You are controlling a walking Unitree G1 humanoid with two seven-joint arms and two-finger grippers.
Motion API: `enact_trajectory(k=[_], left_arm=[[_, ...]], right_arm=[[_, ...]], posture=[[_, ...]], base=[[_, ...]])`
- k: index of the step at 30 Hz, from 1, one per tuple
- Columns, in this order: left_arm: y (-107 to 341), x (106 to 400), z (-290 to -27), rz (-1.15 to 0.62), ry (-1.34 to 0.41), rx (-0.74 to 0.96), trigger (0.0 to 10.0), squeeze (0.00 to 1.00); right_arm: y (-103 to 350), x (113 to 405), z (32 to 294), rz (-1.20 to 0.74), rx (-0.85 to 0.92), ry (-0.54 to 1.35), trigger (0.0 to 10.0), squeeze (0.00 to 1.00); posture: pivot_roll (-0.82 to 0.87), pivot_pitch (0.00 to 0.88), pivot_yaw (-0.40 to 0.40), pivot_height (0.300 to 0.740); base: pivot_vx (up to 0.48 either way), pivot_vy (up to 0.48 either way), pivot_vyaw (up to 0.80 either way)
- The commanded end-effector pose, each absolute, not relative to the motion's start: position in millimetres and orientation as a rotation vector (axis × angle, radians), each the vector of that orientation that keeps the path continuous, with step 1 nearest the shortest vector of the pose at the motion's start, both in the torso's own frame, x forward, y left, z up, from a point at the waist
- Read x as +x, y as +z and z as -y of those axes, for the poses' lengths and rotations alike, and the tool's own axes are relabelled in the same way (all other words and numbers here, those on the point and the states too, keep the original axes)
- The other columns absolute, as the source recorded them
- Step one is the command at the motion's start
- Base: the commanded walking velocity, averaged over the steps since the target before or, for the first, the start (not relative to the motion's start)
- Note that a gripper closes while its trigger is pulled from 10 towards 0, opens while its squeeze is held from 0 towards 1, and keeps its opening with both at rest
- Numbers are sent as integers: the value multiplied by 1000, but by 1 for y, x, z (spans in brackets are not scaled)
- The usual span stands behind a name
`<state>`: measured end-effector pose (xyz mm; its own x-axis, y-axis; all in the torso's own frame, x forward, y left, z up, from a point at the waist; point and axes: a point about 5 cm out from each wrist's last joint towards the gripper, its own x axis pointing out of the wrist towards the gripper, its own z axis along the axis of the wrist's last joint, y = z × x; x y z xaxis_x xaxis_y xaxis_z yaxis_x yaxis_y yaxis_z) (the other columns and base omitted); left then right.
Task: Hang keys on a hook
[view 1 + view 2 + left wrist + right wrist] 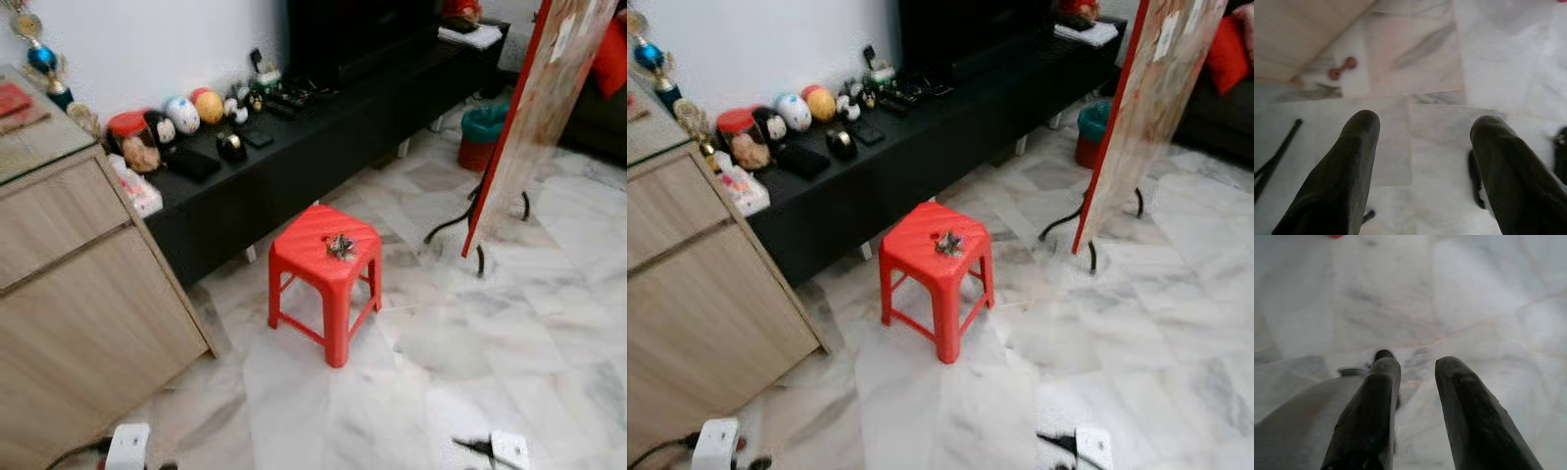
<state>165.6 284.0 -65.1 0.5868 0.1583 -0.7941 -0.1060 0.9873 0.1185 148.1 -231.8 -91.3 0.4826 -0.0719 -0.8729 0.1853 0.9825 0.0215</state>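
A small bunch of keys (340, 246) lies on top of a red plastic stool (299, 257) standing on the marble floor in front of me. Both arms hang low. In the left wrist view my left gripper (1425, 125) is open, its fingers wide apart over bare floor tiles with nothing between them. In the right wrist view my right gripper (1418, 364) also points at the floor, with a narrower gap between its fingers and nothing held.
A long black low bench (313, 147) with balls, jars and small items runs behind the stool. A light wooden cabinet (78, 284) stands at the left. A tall red-edged board (534, 108) on black feet leans at the right, with a teal and red bin (483, 135) behind it.
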Motion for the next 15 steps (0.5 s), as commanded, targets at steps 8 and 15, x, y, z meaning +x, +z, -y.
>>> enact_trajectory(k=[8,15], left_arm=[[-69,157,-287,-965,222,40,10000,0],[-79,151,-267,-987,200,-8,10000,0]], right_arm=[[-93,144,233,-1081,99,-170,10000,0],[-91,136,249,-1098,60,-195,10000,0]], posture=[[-8,0,61,740],[-41,0,-18,740]], base=[[60,0,0],[34,0,0]])
